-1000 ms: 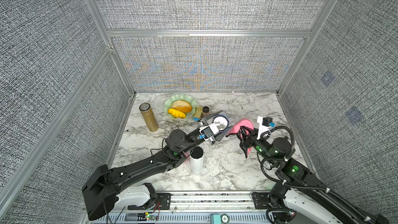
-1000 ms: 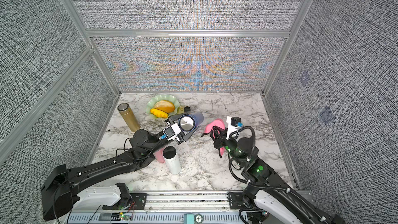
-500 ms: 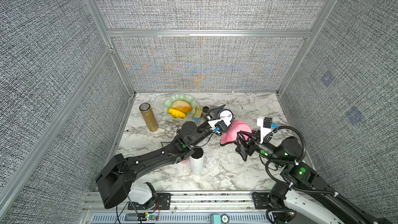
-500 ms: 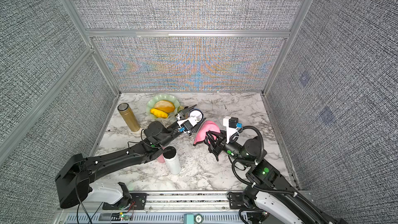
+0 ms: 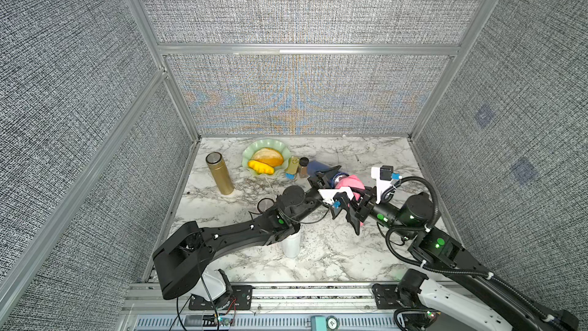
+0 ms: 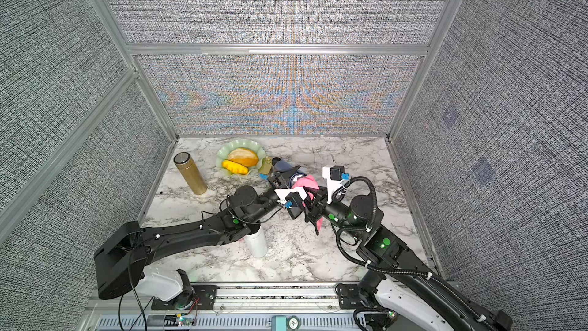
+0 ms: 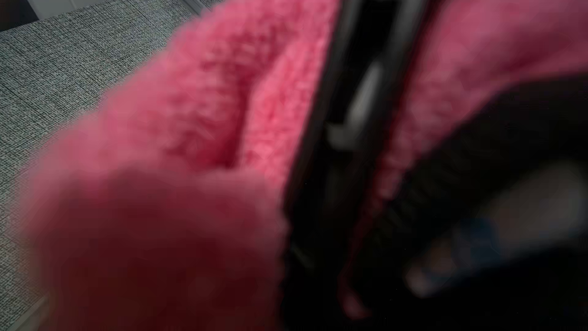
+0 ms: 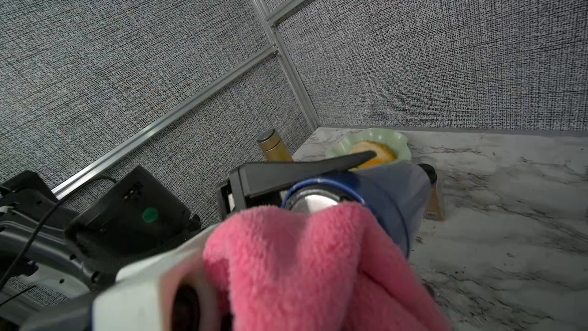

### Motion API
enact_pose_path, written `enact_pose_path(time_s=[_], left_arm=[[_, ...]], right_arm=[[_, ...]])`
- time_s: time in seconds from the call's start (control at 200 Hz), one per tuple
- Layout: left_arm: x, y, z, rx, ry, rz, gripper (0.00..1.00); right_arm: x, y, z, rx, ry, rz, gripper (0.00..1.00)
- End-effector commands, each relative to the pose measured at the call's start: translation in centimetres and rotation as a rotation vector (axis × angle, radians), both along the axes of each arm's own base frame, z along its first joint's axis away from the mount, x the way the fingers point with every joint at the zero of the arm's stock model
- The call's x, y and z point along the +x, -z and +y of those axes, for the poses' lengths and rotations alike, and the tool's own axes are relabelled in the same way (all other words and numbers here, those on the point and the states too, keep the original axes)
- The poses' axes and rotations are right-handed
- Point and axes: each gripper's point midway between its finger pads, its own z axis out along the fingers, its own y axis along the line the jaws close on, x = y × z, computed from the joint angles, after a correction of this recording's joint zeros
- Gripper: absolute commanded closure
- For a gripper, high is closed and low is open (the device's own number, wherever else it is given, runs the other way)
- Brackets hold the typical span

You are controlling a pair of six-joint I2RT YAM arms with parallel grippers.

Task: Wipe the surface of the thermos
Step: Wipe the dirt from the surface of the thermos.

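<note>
On marble bench (image 5: 334, 256), grey woven walls (image 5: 302, 97) all round. Your left pincer (image 5: 326, 173) pinching blue thermos (image 5: 315, 166) near bench middle. Thermos lies sideways, long way back-left to front-right, shiny end toward right pincer (image 5: 358, 191). Right pincer pinching pink cloth (image 5: 348, 183), cloth touching that end. Green plate (image 5: 251, 154) and small bottles (image 5: 297, 168) just beside thermos, gold bottle (image 5: 219, 173) well apart.

One blue thermos (image 5: 316, 166), two other flasks (image 5: 219, 173) (image 5: 291, 245), one pink cloth (image 5: 348, 183), one green plate (image 5: 247, 158), perhaps two jars (image 5: 292, 167) (image 5: 304, 167).

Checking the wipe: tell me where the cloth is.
In both top views the cloth is mid-table, right of centre, shut in the right gripper and pressed against the end of the blue thermos.
</note>
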Motion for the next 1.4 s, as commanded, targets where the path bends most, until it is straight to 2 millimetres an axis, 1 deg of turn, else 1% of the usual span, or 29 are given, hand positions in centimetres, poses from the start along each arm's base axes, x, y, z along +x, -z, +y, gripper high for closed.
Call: enact_pose_path(time_s=[0.0, 0.085, 0.155, 0.265, 0.325, 0.405, 0.48, 0.57, 0.635, 0.685, 0.805, 0.925, 1.006, 1.041, 1.131, 1.176, 1.241, 1.301, 1.311, 1.371, 1.396], left_arm=[[-4.1, -2.5, -1.2, -0.041, 0.171, -0.129, 1.00], [-4.2, -2.4, -1.2, -0.034, 0.167, -0.133, 1.00], [-3.5, -2.7, -1.1, -0.049, 0.132, -0.127, 1.00], [-1.7, -4.0, -0.8, -0.092, 0.064, -0.086, 1.00], [-1.1, -4.8, -0.3, -0.121, 0.051, -0.059, 1.00], [-0.7, -5.8, 0.2, -0.152, 0.048, -0.038, 1.00], [-0.9, -6.0, 0.1, -0.147, 0.066, -0.024, 1.00], [-2.7, -5.5, -0.6, -0.107, 0.148, -0.020, 1.00], [-3.8, -5.3, -0.8, -0.100, 0.163, -0.046, 1.00], [-4.0, -5.4, -0.5, -0.114, 0.158, -0.057, 1.00], [-3.9, -6.0, 0.4, -0.146, 0.133, -0.062, 1.00], [-3.7, -7.5, 1.7, -0.209, 0.118, -0.033, 1.00], [-3.4, -9.3, 2.8, -0.290, 0.110, 0.011, 1.00], [-3.3, -10.2, 3.4, -0.334, 0.109, 0.032, 1.00], [-3.0, -13.0, 5.1, -0.468, 0.106, 0.092, 1.00], [-2.9, -14.9, 6.0, -0.538, 0.105, 0.120, 1.00], [-2.3, -18.2, 7.1, -0.643, 0.106, 0.174, 1.00], [-1.8, -21.3, 7.4, -0.701, 0.111, 0.227, 1.00], [-1.6, -21.6, 7.3, -0.703, 0.107, 0.237, 1.00], [-0.8, -25.0, 7.9, -0.765, 0.084, 0.277, 1.00], [-0.4, -25.8, 7.9, -0.781, 0.067, 0.305, 1.00]], right_arm=[[2.2, 0.1, -1.7, -0.002, 0.144, 0.018, 1.00], [2.4, 0.1, -1.6, -0.004, 0.139, 0.023, 1.00], [2.2, 0.6, -0.8, -0.009, 0.099, 0.034, 1.00], [1.6, 2.3, 0.4, -0.011, 0.036, 0.074, 1.00], [1.3, 3.4, 0.4, -0.018, 0.031, 0.094, 1.00], [1.2, 4.1, -0.2, -0.015, 0.055, 0.099, 1.00], [1.6, 4.3, -1.0, -0.029, 0.100, 0.104, 1.00], [2.2, 4.0, -1.5, -0.038, 0.136, 0.099, 1.00], [3.1, 4.1, -1.8, -0.058, 0.167, 0.109, 1.00], [3.9, 4.3, -2.3, -0.069, 0.204, 0.120, 1.00], [5.6, 5.5, -4.0, -0.083, 0.289, 0.152, 1.00], [6.5, 7.1, -6.0, -0.088, 0.359, 0.180, 1.00], [7.0, 8.5, -7.3, -0.093, 0.401, 0.194, 1.00], [7.1, 8.8, -7.7, -0.091, 0.418, 0.188, 1.00], [7.5, 9.3, -8.1, -0.101, 0.436, 0.166, 1.00], [7.7, 9.2, -7.8, -0.105, 0.424, 0.147, 1.00], [7.9, 8.6, -7.2, -0.094, 0.401, 0.106, 1.00], [8.1, 7.9, -7.0, -0.068, 0.397, 0.074, 1.00], [8.1, 7.8, -7.0, -0.061, 0.397, 0.068, 1.00], [8.0, 7.0, -6.7, -0.028, 0.377, 0.028, 1.00], [7.9, 6.5, -6.5, -0.011, 0.367, 0.008, 1.00]])
